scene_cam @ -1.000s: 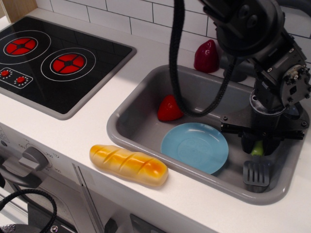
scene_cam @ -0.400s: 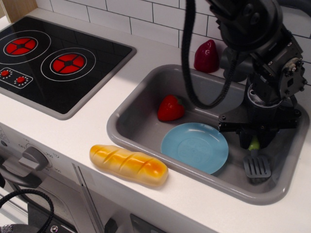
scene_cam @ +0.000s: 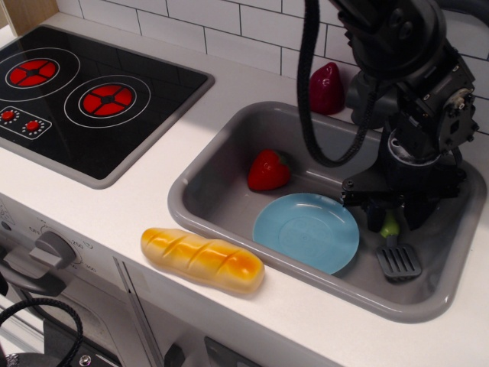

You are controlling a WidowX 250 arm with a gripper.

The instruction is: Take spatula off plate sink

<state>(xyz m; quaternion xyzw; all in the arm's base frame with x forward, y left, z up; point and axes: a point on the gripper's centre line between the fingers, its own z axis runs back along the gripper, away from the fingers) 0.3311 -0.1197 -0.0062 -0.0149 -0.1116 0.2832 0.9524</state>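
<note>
The spatula lies in the sink (scene_cam: 229, 141) at the right, just off the light-blue plate (scene_cam: 306, 232). Its grey slotted head (scene_cam: 399, 261) rests on the sink floor beside the plate's right edge. Its lime-green handle (scene_cam: 390, 227) runs up between the black fingers of my gripper (scene_cam: 393, 218). The gripper stands upright over the sink's right side and is open around the handle. The plate lies flat and bare at the sink's front middle.
A red toy strawberry (scene_cam: 267, 170) lies in the sink left of the plate. A dark red toy (scene_cam: 326, 88) stands on the rim behind. A toy bread loaf (scene_cam: 202, 259) lies on the counter in front. The black stovetop (scene_cam: 84, 92) is at the left.
The gripper has moved slightly up and to the left with the spatula. The spatula's head has shifted a little nearer the plate's edge.
</note>
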